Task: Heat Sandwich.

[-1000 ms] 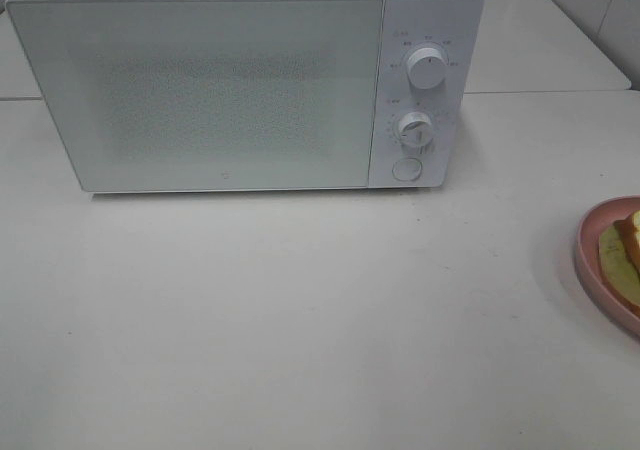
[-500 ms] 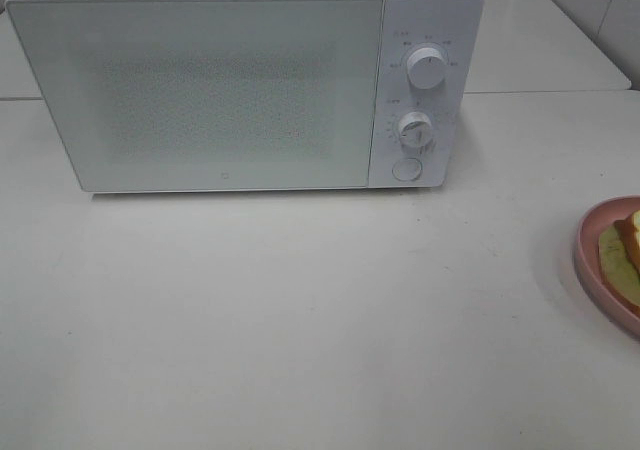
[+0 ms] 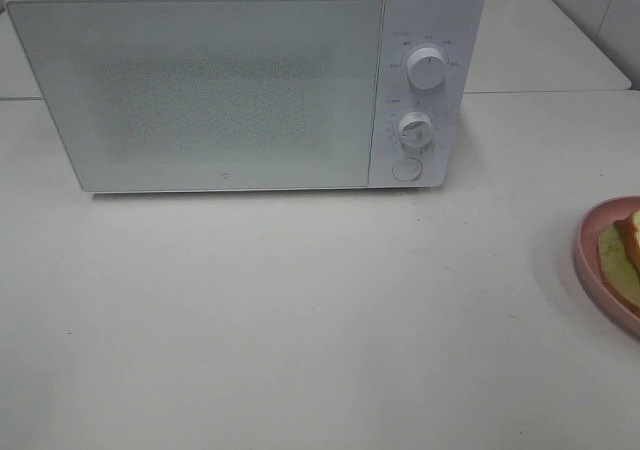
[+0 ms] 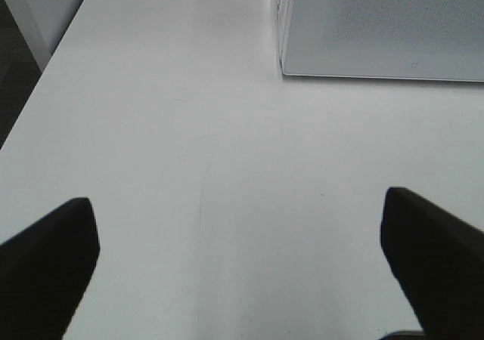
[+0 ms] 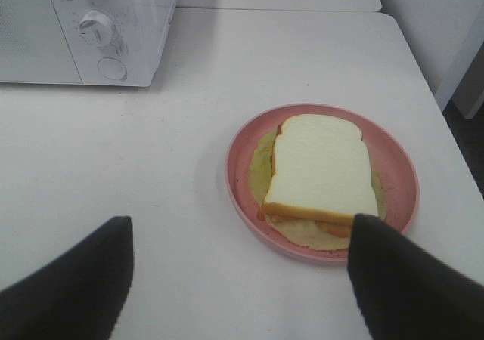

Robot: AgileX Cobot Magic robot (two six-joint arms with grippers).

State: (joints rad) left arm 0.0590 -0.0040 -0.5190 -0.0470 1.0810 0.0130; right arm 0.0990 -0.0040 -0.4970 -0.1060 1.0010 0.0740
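White tabletop [image 3: 300,320]: nothing has shifted over the last second, so the task has not begun. Microwave [image 3: 240,80] door shut. Sandwich [image 5: 321,170] rests on pink plate [image 5: 397,166], well right of the microwave. Left gripper [image 4: 242,264] and right gripper [image 5: 238,279]: jaws spread, empty.

In the high view, the plate [image 3: 603,266] and sandwich [image 3: 624,250] are cut off by the right edge. The microwave [image 3: 240,80] dial markings are too small to be read.

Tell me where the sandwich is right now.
The sandwich lies on the pink plate at the high view's right edge, right of the shut microwave, below the right gripper.
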